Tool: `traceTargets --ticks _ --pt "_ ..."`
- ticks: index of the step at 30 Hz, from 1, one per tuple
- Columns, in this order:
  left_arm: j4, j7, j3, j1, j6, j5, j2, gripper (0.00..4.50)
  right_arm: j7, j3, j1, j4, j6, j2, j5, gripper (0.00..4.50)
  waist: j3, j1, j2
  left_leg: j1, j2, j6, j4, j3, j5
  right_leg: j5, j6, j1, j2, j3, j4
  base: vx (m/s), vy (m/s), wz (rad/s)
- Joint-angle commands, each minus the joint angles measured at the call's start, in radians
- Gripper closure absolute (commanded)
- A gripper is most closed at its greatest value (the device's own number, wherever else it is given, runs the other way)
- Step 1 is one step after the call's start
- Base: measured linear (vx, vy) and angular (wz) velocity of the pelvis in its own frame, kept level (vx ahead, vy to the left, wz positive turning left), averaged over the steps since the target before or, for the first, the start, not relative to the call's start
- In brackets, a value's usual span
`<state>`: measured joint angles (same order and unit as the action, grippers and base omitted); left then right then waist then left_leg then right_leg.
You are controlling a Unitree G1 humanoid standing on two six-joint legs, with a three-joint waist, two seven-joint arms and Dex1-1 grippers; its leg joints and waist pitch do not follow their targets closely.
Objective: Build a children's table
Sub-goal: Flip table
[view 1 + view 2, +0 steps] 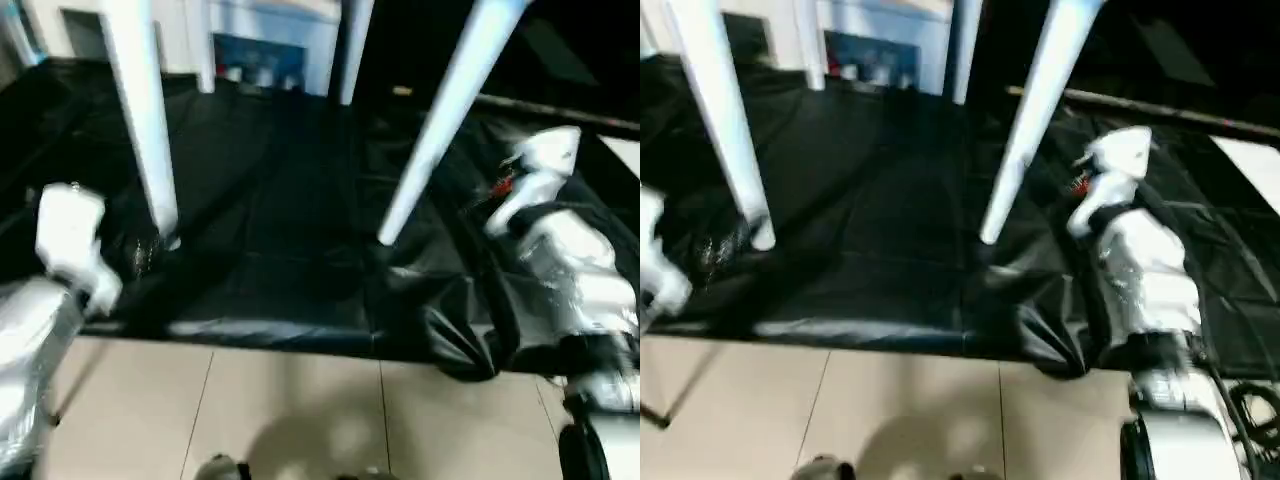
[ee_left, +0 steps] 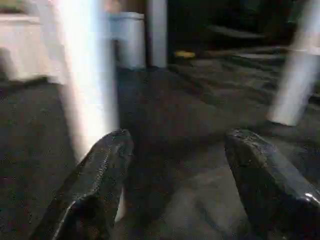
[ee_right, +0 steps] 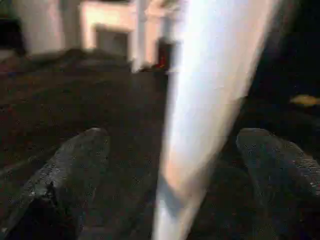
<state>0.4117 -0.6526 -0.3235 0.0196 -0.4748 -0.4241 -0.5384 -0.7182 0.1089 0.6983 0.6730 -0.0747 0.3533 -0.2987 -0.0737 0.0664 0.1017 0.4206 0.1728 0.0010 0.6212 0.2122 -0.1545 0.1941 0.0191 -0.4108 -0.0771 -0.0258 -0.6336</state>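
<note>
Right wrist view had the right gripper (image 3: 175, 170) spread wide with a white table leg (image 3: 210, 110) standing upright-ish between its fingers, untouched, foot on the black sheet (image 1: 280, 200) mid-mat, so definitely the nearer arm.

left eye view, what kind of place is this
Probably an indoor workshop or test room: beige floor tiles, a black sheet spread out as a work area, and a white cabinet behind the standing table legs.

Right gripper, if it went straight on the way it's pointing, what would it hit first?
Probably the white table leg, which stands between the right gripper's open fingers, though depth is unclear.
</note>
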Motion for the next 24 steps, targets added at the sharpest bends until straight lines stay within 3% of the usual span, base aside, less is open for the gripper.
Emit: traceTargets --ticks 1,2,3,5,6,7,10,13,14,15,17,20,22,23,24 --pt "0.094 -0.02 -0.015 0.012 -0.063 -0.068 -0.022 1.1 -0.009 0.01 0.064 0.099 0.065 0.006 0.025 0.0 0.06 0.01 -0.024 -0.058 0.059 -0.108 -0.1 -0.041 -0.465 0.308 -0.195 0.002 -0.058 0.027 0.082 0.0 0.0 0.0" --pt "0.134 -0.018 -0.029 0.024 -0.096 -0.103 -0.034 1.1 0.007 0.02 0.102 0.161 0.088 -0.001 0.034 0.0 0.047 0.018 -0.019 -0.06 0.057 -0.115 -0.102 -0.041 -0.495 0.337 -0.188 -0.006 -0.058 0.027 0.087 0.0 0.0 0.0" --pt "0.183 -0.013 -0.051 0.041 -0.134 -0.145 -0.05 1.1 0.022 0.033 0.153 0.241 0.12 -0.01 0.045 0.0 0.048 0.024 -0.02 -0.059 0.056 -0.124 -0.102 -0.045 -0.517 0.373 -0.178 -0.002 -0.062 0.027 0.085 0.0 0.0 0.0" --pt "0.23 -0.019 -0.078 0.065 -0.168 -0.189 -0.07 1.1 0.042 0.039 0.197 0.311 0.151 -0.017 0.058 0.0 0.038 0.03 -0.015 -0.058 0.054 -0.13 -0.105 -0.047 -0.552 0.421 -0.162 -0.009 -0.063 0.027 0.091 0.0 0.0 0.0" --pt "0.255 -0.023 -0.096 0.082 -0.184 -0.21 -0.08 1.1 0.053 0.042 0.22 0.35 0.162 -0.02 0.063 0.0 0.036 0.034 -0.02 -0.065 0.055 -0.138 -0.104 -0.049 -0.582 0.453 -0.148 -0.015 -0.063 0.027 0.094 0.0 0.0 0.0" --pt "0.272 -0.025 -0.111 0.096 -0.193 -0.222 -0.086 1.1 0.065 0.041 0.237 0.378 0.172 -0.023 0.07 0.0 0.031 0.036 -0.015 -0.067 0.054 -0.143 -0.104 -0.049 -0.604 0.47 -0.139 -0.021 -0.062 0.026 0.095 0.0 0.0 0.0" --pt "0.316 -0.026 -0.149 0.141 -0.229 -0.255 -0.11 1.1 0.065 0.031 0.281 0.461 0.2 -0.022 0.075 0.0 0.025 0.042 -0.018 -0.067 0.054 -0.16 -0.111 -0.054 -0.654 0.491 -0.118 -0.023 -0.058 0.023 0.095 0.0 0.0 0.0" --pt "0.351 -0.026 -0.176 0.177 -0.252 -0.28 -0.119 1.1 0.016 0.037 0.308 0.511 0.21 -0.027 0.068 0.0 0.019 0.047 -0.014 -0.067 0.055 -0.166 -0.116 -0.056 -0.677 0.5 -0.109 -0.024 -0.059 0.023 0.098 0.0 0.0 0.0" --pt "0.351 -0.026 -0.176 0.177 -0.252 -0.28 -0.119 1.1 0.016 0.037 0.308 0.511 0.21 -0.027 0.068 0.0 0.018 0.048 -0.015 -0.068 0.055 -0.167 -0.116 -0.056 -0.679 0.499 -0.109 -0.025 -0.059 0.023 0.098 0.0 0.0 0.0" --pt "0.361 -0.016 -0.175 0.18 -0.259 -0.289 -0.118 1.1 -0.039 0.043 0.311 0.521 0.204 -0.03 0.059 0.0 0.017 0.047 -0.004 -0.065 0.055 -0.162 -0.115 -0.056 -0.676 0.512 -0.108 -0.021 -0.062 0.024 0.098 0.0 0.0 0.0" --pt "0.371 0.008 -0.16 0.174 -0.263 -0.297 -0.11 1.1 -0.143 0.039 0.304 0.516 0.204 -0.03 0.052 0.0 0.025 0.045 0.005 -0.059 0.057 -0.162 -0.115 -0.058 -0.653 0.517 -0.108 -0.012 -0.068 0.023 0.098 0.0 0.0 0.0" --pt "0.374 0.029 -0.142 0.162 -0.261 -0.303 -0.097 1.1 -0.238 0.022 0.291 0.506 0.215 -0.025 0.059 0.0 0.022 0.045 0.0 -0.054 0.06 -0.168 -0.118 -0.061 -0.642 0.504 -0.114 -0.009 -0.072 0.022 0.097 0.0 0.0 0.0" --pt "0.368 0.04 -0.118 0.15 -0.254 -0.3 -0.087 1.1 -0.308 0.011 0.28 0.496 0.216 -0.021 0.058 0.0 0.031 0.043 0.001 -0.052 0.06 -0.165 -0.117 -0.061 -0.609 0.459 -0.129 -0.003 -0.07 0.022 0.091 0.0 0.0 0.0" --pt "0.355 0.045 -0.086 0.135 -0.246 -0.286 -0.079 1.1 -0.356 0.002 0.269 0.492 0.226 -0.017 0.058 0.0 0.034 0.045 -0.006 -0.052 0.061 -0.167 -0.117 -0.061 -0.597 0.441 -0.134 -0.001 -0.071 0.022 0.088 0.0 0.0 0.0" --pt "0.353 0.045 -0.083 0.133 -0.245 -0.284 -0.078 1.1 -0.361 0.001 0.268 0.492 0.227 -0.017 0.058 0.0 0.035 0.046 0.0 -0.052 0.061 -0.161 -0.115 -0.057 -0.574 0.412 -0.142 0.0 -0.07 0.023 0.089 0.0 0.0 0.0"
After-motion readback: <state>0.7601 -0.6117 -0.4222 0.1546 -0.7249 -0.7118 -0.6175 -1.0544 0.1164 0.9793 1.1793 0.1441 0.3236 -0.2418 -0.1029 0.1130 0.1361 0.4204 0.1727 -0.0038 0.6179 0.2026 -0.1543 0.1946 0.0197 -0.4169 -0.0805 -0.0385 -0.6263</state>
